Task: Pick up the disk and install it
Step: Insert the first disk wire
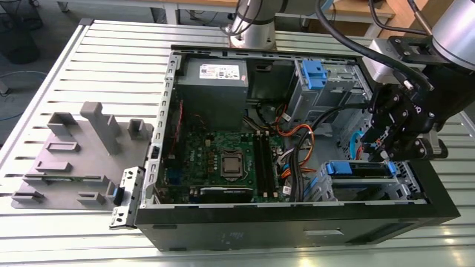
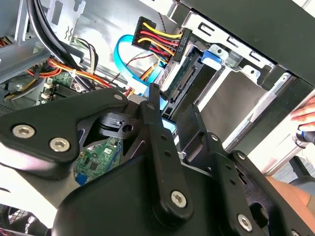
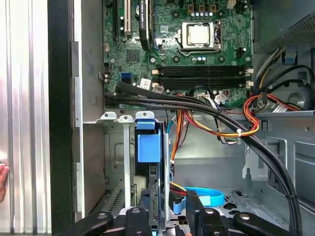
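The disk (image 1: 340, 168) sits on edge in the drive bay at the case's front corner, on the exterior view's right, with its blue carrier tab up. In the first wrist view the blue tab of the disk (image 3: 148, 146) points toward the motherboard. My gripper (image 1: 387, 158) hovers right over the bay's outer end. Its two black fingers stand apart on either side of the disk's edge, so the gripper (image 3: 166, 204) is open. In the second wrist view the gripper (image 2: 172, 103) is near the disk's connector edge (image 2: 184, 81), where a black power plug (image 2: 165, 42) with coloured wires meets it.
A second blue carrier (image 1: 313, 74) sits in the upper bay beside the grey power supply (image 1: 215, 78). Black and orange cables (image 3: 231, 123) cross between motherboard (image 3: 197, 34) and bay. A grey fixture (image 1: 74, 150) stands on the slatted table. A person's hand (image 2: 305, 115) rests outside the case wall.
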Robot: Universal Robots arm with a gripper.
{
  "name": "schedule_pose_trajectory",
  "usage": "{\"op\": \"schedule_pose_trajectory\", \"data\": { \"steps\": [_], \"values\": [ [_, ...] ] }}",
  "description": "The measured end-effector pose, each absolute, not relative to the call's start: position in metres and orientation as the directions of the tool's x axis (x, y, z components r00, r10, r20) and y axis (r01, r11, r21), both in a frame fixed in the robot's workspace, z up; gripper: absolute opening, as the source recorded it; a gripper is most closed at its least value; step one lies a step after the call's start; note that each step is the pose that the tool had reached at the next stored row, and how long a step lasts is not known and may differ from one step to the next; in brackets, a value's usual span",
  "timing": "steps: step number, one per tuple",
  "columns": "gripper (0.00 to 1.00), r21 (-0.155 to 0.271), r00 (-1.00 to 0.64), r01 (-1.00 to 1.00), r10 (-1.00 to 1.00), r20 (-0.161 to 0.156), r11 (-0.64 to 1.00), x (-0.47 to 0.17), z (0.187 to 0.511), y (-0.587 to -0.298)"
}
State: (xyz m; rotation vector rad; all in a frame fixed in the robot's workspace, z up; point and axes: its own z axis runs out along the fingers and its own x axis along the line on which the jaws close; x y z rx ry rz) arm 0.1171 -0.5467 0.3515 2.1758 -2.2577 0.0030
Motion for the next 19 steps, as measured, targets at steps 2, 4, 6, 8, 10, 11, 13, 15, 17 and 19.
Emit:
{"op": "schedule_pose_trajectory", "data": {
  "steps": [2,4,6,8,10,11,13,15,17,19],
  "values": [
    [0.42,0.003,-0.037,-0.999,-0.999,0.006,0.037,0.1171,0.3501,-0.5467],
    [0.42,0.003,-0.037,-0.999,-0.999,0.006,0.037,0.1171,0.3487,-0.5466],
    [0.42,0.003,-0.037,-0.999,-0.999,0.006,0.037,0.1171,0.3485,-0.5467],
    [0.42,0.003,-0.037,-0.999,-0.999,0.006,0.037,0.1171,0.3485,-0.5467],
    [0.42,0.003,-0.037,-0.999,-0.999,0.006,0.037,0.1171,0.3484,-0.5467],
    [0.42,0.003,-0.037,-0.999,-0.999,0.006,0.037,0.1171,0.3484,-0.5467],
    [0.42,0.003,-0.037,-0.999,-0.999,0.006,0.037,0.1171,0.3483,-0.5467],
    [0.4,0.003,-0.037,-0.999,-0.999,0.006,0.037,0.1171,0.3483,-0.5467],
    [0.34,0.003,-0.037,-0.999,-0.999,0.006,0.037,0.1171,0.3483,-0.5467],
    [0.22,0.003,-0.037,-0.999,-0.999,0.006,0.037,0.1171,0.3483,-0.5467]
  ]
}}
